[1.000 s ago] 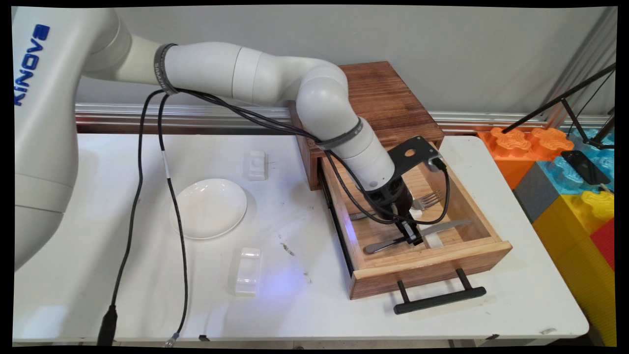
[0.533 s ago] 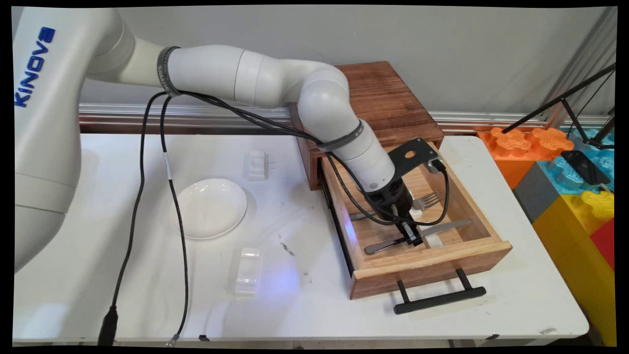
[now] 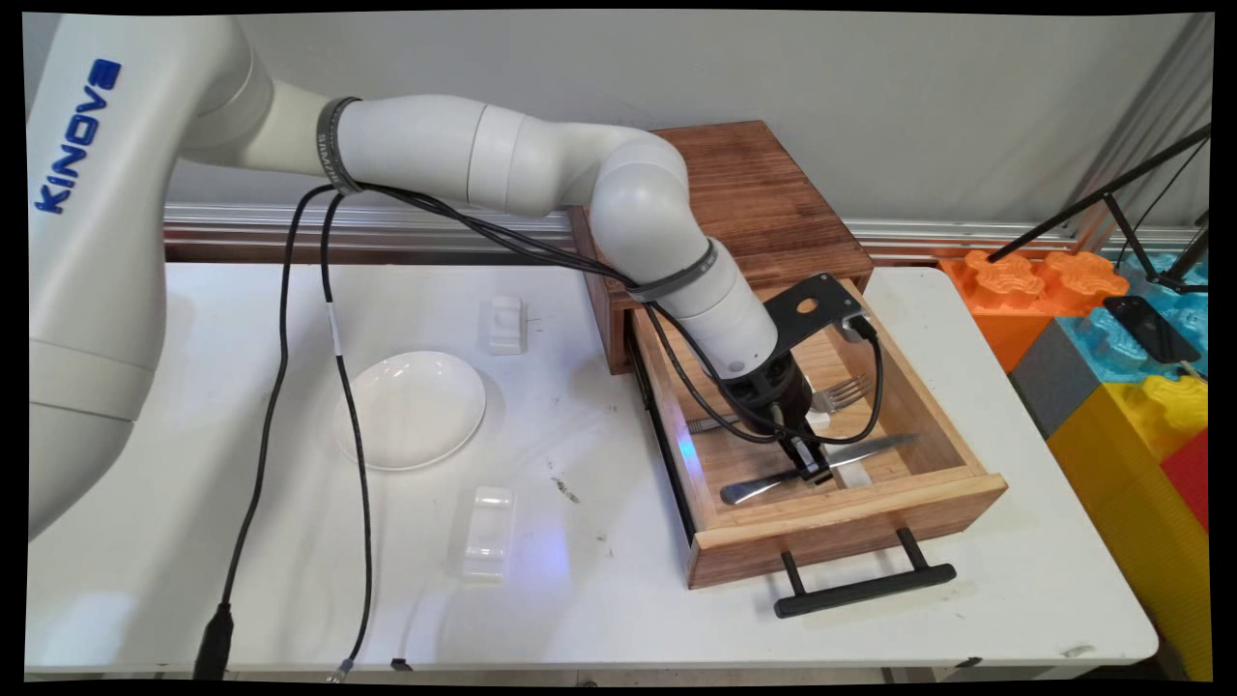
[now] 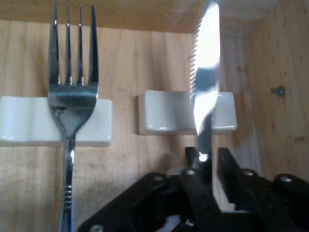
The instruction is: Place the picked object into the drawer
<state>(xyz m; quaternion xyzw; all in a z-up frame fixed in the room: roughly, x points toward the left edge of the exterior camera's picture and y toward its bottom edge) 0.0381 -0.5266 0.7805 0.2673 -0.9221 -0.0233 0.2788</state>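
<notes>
Gripper (image 3: 814, 471) clamped on knife (image 4: 206, 87) | inside open wooden drawer (image 3: 952, 440) | fork (image 4: 71, 101) beside, on white rest (image 4: 29, 121)

Knife (image 4: 206, 72): I see a steel table knife with a serrated blade, clamped at its neck between the gripper (image 4: 206, 166) fingers; it sits in the open wooden drawer (image 3: 850, 512), blade over a white cutlery rest (image 4: 166, 113), possibly lifted just off it.
Fork (image 4: 72, 92): four-tined steel fork, lying flat beside the knife and parallel to it, its neck across a second white rest (image 4: 29, 121).
Gripper: black fingers closed on the knife, reaching down into the drawer.
</notes>
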